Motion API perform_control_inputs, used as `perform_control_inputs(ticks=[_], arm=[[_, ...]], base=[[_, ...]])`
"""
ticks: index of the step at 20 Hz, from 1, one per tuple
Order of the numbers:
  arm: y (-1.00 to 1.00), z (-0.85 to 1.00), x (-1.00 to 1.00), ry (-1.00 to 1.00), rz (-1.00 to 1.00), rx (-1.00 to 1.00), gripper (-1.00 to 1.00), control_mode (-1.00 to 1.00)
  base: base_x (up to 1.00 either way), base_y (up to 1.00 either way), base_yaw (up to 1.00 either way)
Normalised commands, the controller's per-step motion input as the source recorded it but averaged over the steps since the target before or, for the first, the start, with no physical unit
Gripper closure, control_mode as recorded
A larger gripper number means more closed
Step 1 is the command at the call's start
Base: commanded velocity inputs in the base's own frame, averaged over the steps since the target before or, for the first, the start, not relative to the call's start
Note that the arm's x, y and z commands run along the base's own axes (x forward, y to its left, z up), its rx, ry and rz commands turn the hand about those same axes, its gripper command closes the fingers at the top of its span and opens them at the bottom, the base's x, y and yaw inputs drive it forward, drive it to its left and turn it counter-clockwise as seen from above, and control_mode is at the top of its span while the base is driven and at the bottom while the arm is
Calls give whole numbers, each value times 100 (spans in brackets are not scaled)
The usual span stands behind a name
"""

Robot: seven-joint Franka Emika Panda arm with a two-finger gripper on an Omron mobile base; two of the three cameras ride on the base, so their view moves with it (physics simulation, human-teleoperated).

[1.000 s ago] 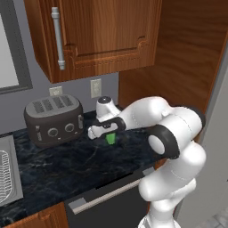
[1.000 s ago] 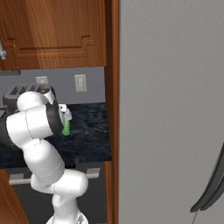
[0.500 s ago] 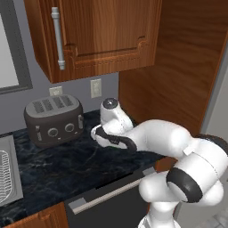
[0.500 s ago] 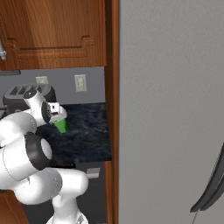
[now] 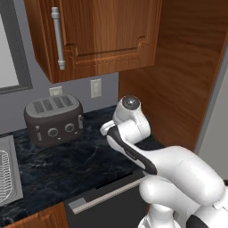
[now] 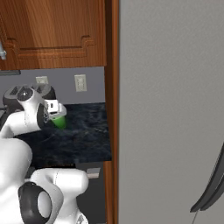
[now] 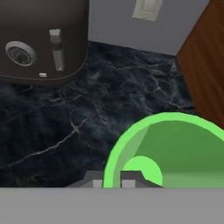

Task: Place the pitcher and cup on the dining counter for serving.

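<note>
The small bright green cup (image 6: 59, 122) hangs above the black kitchen worktop (image 6: 83, 135), held by my gripper (image 6: 56, 115). In the hand view the cup (image 7: 175, 151) fills the lower right, its mouth facing the camera, and the gripper (image 7: 114, 178) is shut on its rim, one fingertip (image 7: 94, 178) outside and one inside. In the left base view my own wrist and forearm (image 5: 129, 129) cover the cup. The pitcher and the dining counter are out of view.
A dark toaster (image 5: 53, 120) stands at the back left of the worktop (image 5: 89, 160), under a wooden wall cabinet (image 5: 102, 31). A tall wooden panel (image 5: 178, 67) closes the right side, with the grey fridge (image 6: 170, 109) beyond. A sink edge (image 5: 6, 173) lies far left.
The arm has folded back toward the base, its elbow swinging low and close to the cameras. The cup stays gripped and has shifted only slightly over the worktop.
</note>
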Motion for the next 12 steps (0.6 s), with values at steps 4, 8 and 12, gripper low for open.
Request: perform_control_inputs(ticks=[4,8,12], arm=[[-35,60,-17,0,3,13,100,-100],[-28,39,-8,0,7,10,100,-100],[-21,17,-24,0,14,6,100,-100]], base=[[0,0,0],[0,0,0],[0,0,0]])
